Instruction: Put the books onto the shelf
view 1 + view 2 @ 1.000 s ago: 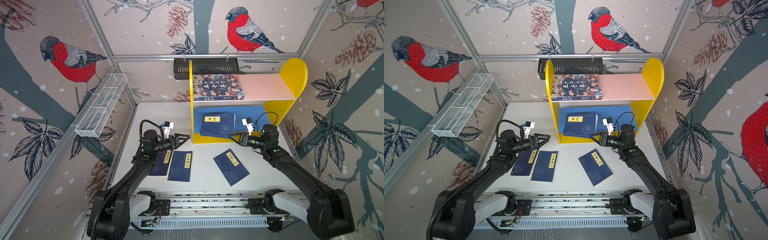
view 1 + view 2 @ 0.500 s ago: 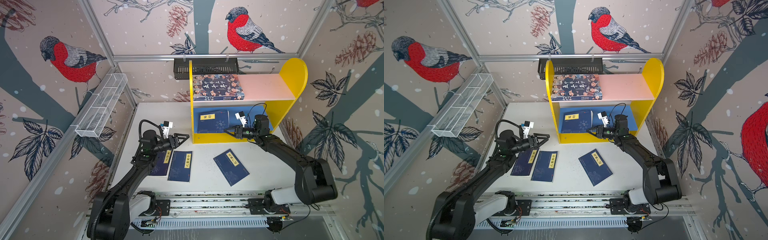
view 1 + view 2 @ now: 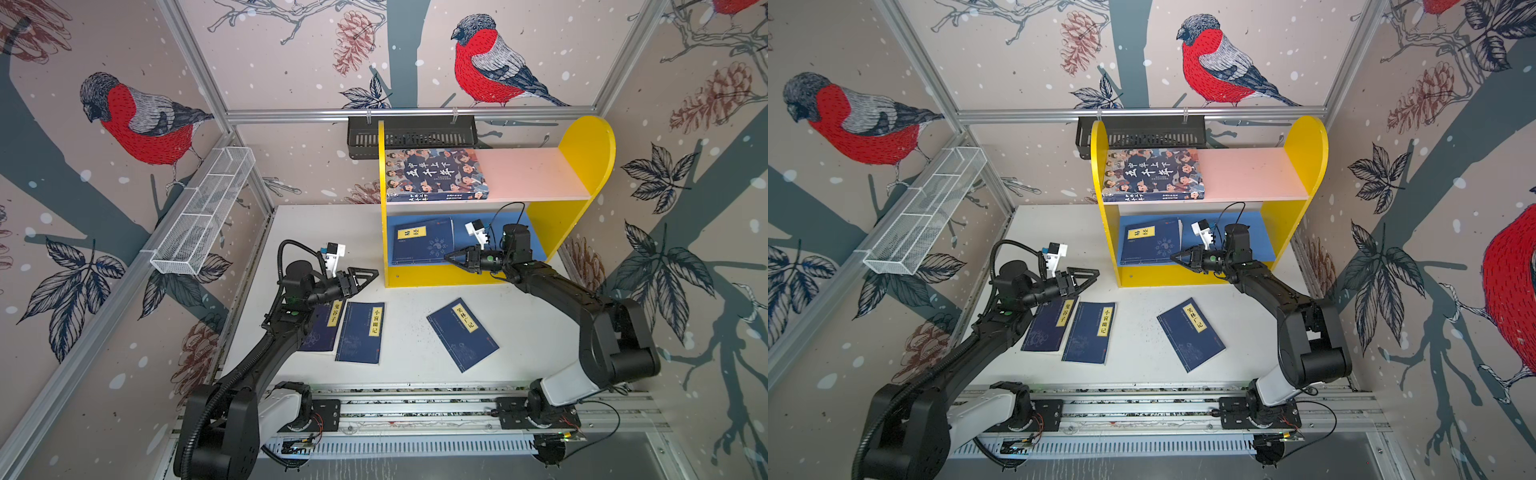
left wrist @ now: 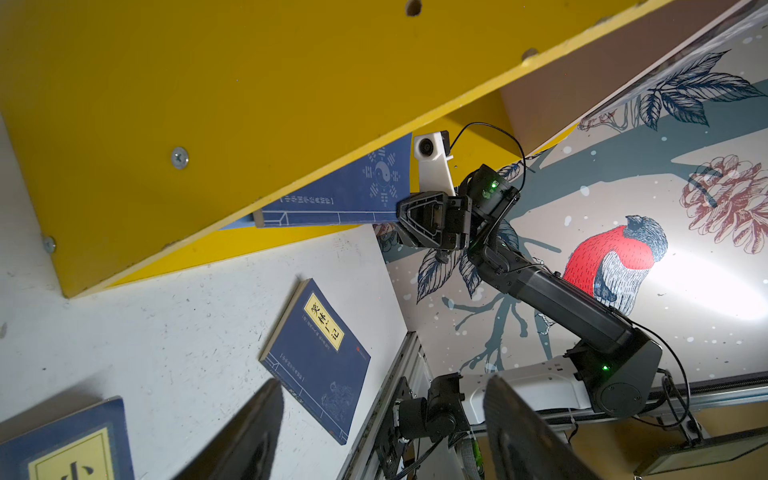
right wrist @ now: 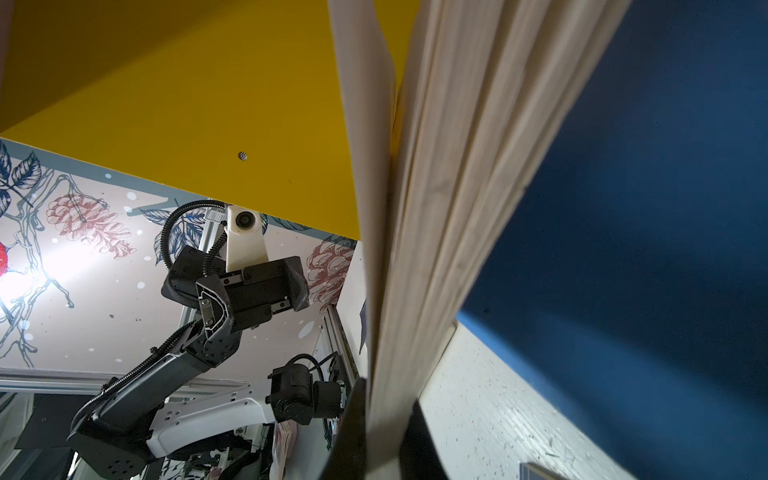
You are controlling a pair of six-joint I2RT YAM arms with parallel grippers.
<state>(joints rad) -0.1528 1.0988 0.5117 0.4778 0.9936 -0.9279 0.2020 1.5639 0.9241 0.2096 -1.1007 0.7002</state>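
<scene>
The shelf [image 3: 582, 166] [image 3: 1304, 158] stands at the back right in both top views. A large book with cartoon faces [image 3: 434, 174] [image 3: 1152, 174] lies on its pink upper board. A navy book [image 3: 422, 243] [image 3: 1150, 245] [image 4: 353, 195] rests on the blue lower board against the left side panel. My right gripper [image 3: 451, 257] [image 3: 1175, 257] [image 5: 384, 411] is shut on that book's right edge, with the pale page edges [image 5: 457, 166] between its fingers. Three navy books [image 3: 326, 328] [image 3: 360, 332] [image 3: 461, 334] lie flat on the table. My left gripper [image 3: 372, 274] [image 3: 1094, 274] [image 4: 384, 379] hangs open and empty beside the shelf's left panel.
A white wire mesh basket [image 3: 203, 212] hangs on the left wall. A black slotted rack [image 3: 411, 133] sits on the back wall behind the shelf. The right half of the pink board [image 3: 532, 174] is bare. The arm rail [image 3: 415, 411] runs along the table's front edge.
My right gripper has carried the navy book left and deeper onto the blue board, up to the left side panel, and the right arm's elbow has folded. The left arm has hardly moved.
</scene>
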